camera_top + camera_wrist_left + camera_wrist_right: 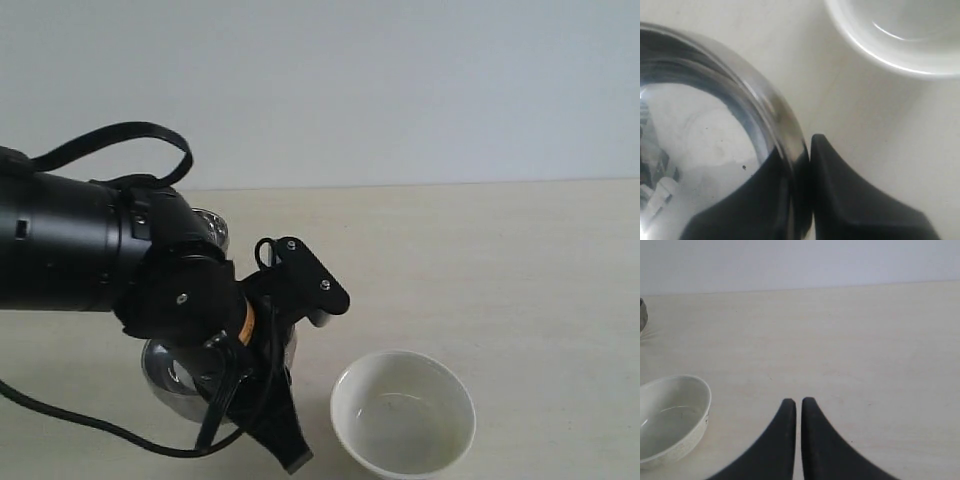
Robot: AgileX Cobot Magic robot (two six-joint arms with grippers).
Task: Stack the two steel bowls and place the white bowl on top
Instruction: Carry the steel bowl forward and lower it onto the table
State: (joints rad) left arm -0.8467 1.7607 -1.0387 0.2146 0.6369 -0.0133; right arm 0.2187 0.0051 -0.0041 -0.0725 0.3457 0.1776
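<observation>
The left pincer point(807, 165) is closed narrow on the rim of a small round mirror-shiny steel bowl point(705, 140). Its two black fingers point(855, 205) clamp the thin lip, one inside the wall and one outside. In the exterior view that bowl sits low under the left arm point(70, 240). I cannot tell whether it is lifted clear of the pale counter point(520, 280), since the arm hides its base. The second shiny steel bowl point(212, 228) lies farther back, mostly hidden. The small round glossy white ceramic bowl point(403, 412) stands just beside the gripped one, not touching it. The right pincer point(798, 412) hangs shut and empty over bare counter.

Thin steel like this is likely light, stiff and slippery. A rim pinch may let it swing or slide, so a level carry seems wise. The white bowl is probably heavier and could chip, and is also best taken by its rim.
</observation>
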